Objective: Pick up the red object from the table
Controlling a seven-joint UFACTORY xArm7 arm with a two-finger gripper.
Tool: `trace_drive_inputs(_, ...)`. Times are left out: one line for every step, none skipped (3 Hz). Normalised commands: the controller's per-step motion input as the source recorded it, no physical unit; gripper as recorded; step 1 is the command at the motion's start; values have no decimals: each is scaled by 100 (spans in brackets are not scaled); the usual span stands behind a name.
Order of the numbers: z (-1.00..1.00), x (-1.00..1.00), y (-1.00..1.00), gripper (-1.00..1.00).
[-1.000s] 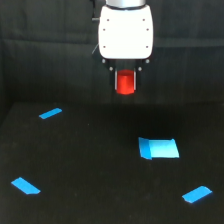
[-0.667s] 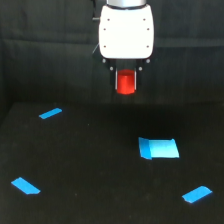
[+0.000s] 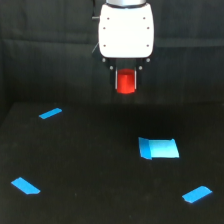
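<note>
**Red cylinder held aloft above the black table**

The gripper (image 3: 126,82) hangs from a glossy white, rounded-square housing (image 3: 125,31) near the top centre of the exterior view. Its two short dark fingers (image 3: 115,80) are clamped on the red object (image 3: 126,81), a stubby, smooth cylinder of bright red-orange with a slightly lighter upper rim. The cylinder sits upright between the jaws, one finger on each flank, and its lower end shows below the fingertips. It is clear of the table (image 3: 90,165), seen against the black curtain (image 3: 45,55) with its soft vertical folds.

The table is a flat, matte black surface. From its middle, a light-blue square patch (image 3: 159,148) lies at about 3 o'clock, flat, with one darker folded edge on the exterior view's left side. Three bright blue tape strips, thin and slanted, are spread around it: one strip (image 3: 50,113) at about 10 o'clock, a second strip (image 3: 25,185) at about 8 o'clock, and a third strip (image 3: 197,194) at about 4 o'clock. All are well apart from one another and from the cylinder.

Set against the frames up to a second before, nothing has visibly changed: the gripper and the cylinder keep the same place and height, the grasp looks the same, and the patch and strips lie as they did.
</note>
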Motion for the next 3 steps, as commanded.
trace_drive_inputs(8, 10, 5, -58)
trace_drive_inputs(6, 1, -9, -56)
trace_drive_inputs(5, 4, 2, -53)
